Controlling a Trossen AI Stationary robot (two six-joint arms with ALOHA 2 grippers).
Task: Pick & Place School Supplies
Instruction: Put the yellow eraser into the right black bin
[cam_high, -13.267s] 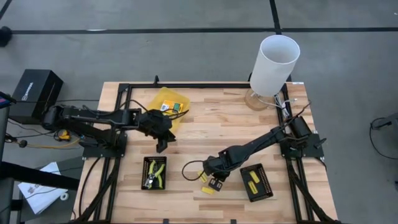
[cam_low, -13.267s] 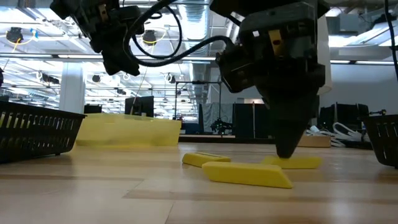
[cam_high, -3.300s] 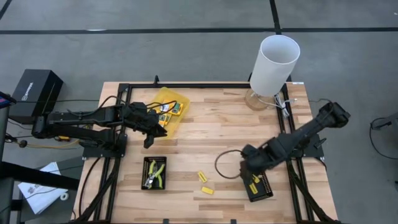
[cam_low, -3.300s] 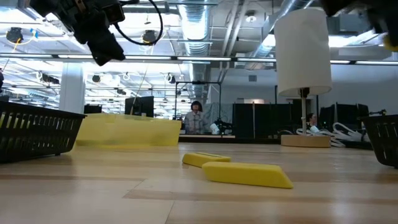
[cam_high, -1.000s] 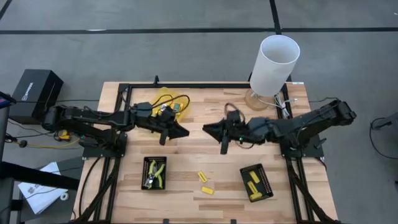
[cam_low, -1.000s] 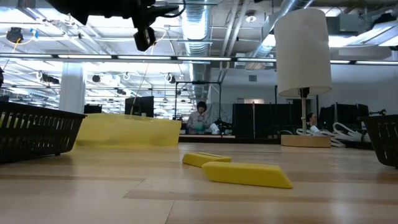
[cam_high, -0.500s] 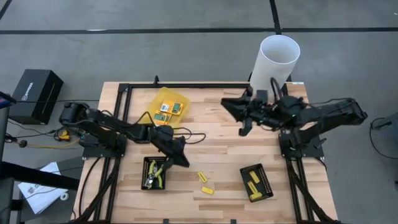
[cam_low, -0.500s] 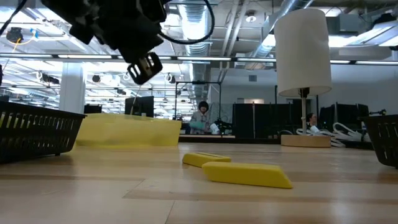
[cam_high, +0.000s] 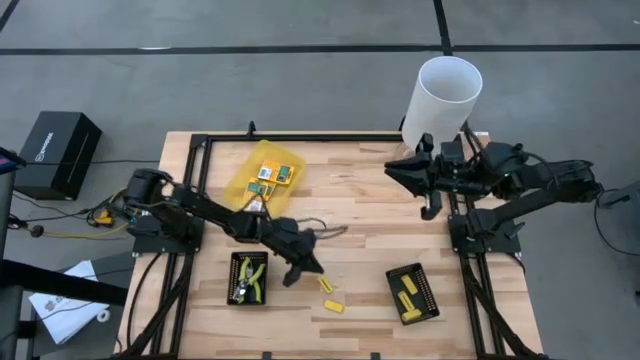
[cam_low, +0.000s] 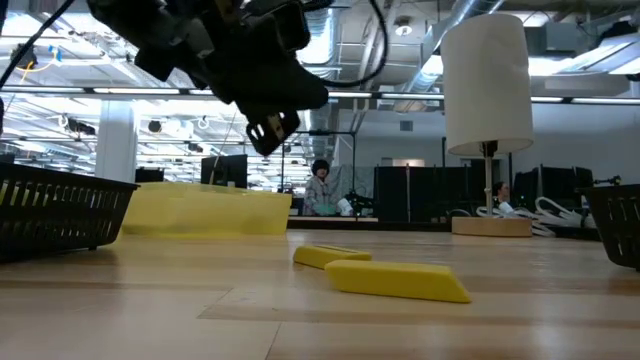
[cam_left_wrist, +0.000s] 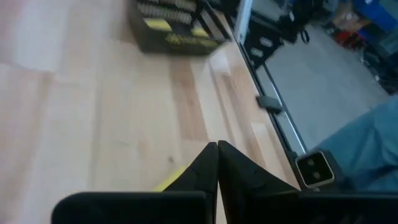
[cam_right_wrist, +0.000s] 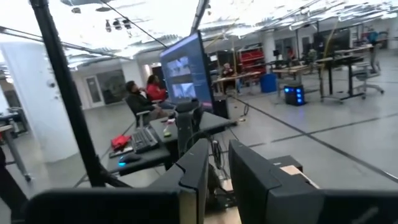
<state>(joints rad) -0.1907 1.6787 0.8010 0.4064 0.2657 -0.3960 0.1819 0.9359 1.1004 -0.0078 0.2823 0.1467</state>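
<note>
1. Wooden counter (cam_high: 350, 240) fills the middle of the high view, framed by grey floor.
2. Left tool (cam_high: 294, 271) sits low centre-left, fingers pressed together and empty, beside a black tray (cam_high: 248, 278) holding the plier-like tool (cam_high: 253, 277).
3. Two yellow stubby pieces (cam_high: 328, 294) lie just right of it.
4. Packets (cam_high: 272, 176) rest in the yellow container (cam_high: 262, 172), upper left.
5. Right tool (cam_high: 431, 208) hangs at upper right near the white lamp (cam_high: 441, 103), jaws slightly parted, empty.
</note>
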